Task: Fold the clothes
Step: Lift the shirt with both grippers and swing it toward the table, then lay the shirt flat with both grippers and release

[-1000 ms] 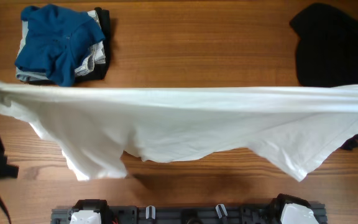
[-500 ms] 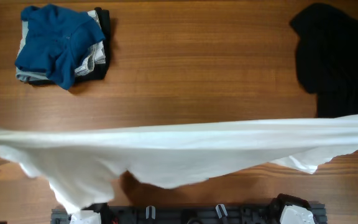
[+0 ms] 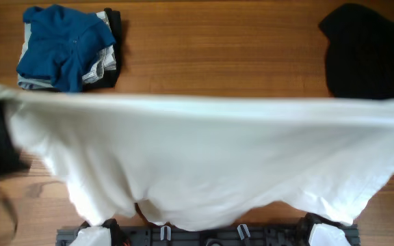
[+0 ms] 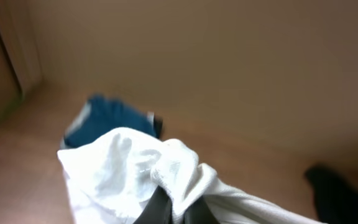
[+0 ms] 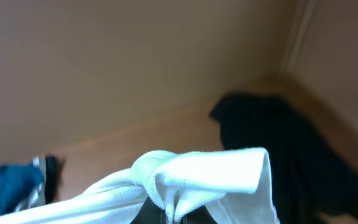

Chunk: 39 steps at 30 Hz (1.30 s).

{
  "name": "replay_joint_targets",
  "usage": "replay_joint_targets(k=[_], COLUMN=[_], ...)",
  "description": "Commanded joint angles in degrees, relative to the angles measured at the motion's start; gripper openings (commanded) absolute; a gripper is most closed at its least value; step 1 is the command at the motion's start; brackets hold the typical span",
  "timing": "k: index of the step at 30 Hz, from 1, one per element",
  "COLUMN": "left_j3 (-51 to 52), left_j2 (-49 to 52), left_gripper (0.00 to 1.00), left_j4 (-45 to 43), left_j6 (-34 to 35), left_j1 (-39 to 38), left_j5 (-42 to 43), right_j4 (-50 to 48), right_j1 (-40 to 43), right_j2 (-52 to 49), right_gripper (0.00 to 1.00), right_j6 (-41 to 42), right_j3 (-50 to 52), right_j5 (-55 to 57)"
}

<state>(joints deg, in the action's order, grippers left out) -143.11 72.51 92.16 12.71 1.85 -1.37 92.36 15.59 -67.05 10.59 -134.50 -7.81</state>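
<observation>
- A wooden table (image 3: 217, 61) fills the overhead view, its grain running from 9 o'clock to 3 o'clock.
- A large white shirt (image 3: 204, 157) is stretched wide across the middle, from the 9 o'clock edge to the 3 o'clock edge. Its upper edge is pulled into a nearly straight line. The rest spreads toward 6 o'clock, where the hem reaches the arm mounts. The picture is blurred here.
- A black garment (image 3: 364, 51) lies crumpled at about 2 o'clock, near the shirt's upper edge.
- A pile of blue and grey clothes (image 3: 63, 48) sits at about 10 o'clock, just beyond the shirt.
- The left claw (image 4: 176, 210), at 9 o'clock, is clamped tight on a bunched corner of the shirt.
- The right claw (image 5: 173, 214), at 3 o'clock, is likewise pinched tight on the opposite bunched corner.
</observation>
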Motion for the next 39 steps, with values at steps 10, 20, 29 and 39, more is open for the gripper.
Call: replay_joint_targets(k=[10,20,29,39], left_j3=[0.6,0.6,0.6,0.6], left_j2=[33.6,61.2,68.1,67.2], left_gripper=[0.04,0.04,0.04,0.04], left_j4=[-0.7,-22.6,-45.9,-37.6], left_j6=[-0.5,-3.4,-3.6,-5.0], left_j1=[-0.2,-7.1,-9.5,-9.4], left_j5=[-2.1,-2.1,-2.4,-2.4], right_j4=[-3.0,-24.0,-42.7,-37.5], right_j1=[0.3,-2.7,-4.9,-4.5], right_j2=[-34.8,-63.0,-67.6,-67.1], right_gripper=[0.04,0.04,0.04,0.04], right_j6=[-6.2,-7.4,-5.5,-6.8], right_j3=[9.6,9.6,9.6,8.7], right_j5=[-1.6,-5.9,-3.5,-3.4])
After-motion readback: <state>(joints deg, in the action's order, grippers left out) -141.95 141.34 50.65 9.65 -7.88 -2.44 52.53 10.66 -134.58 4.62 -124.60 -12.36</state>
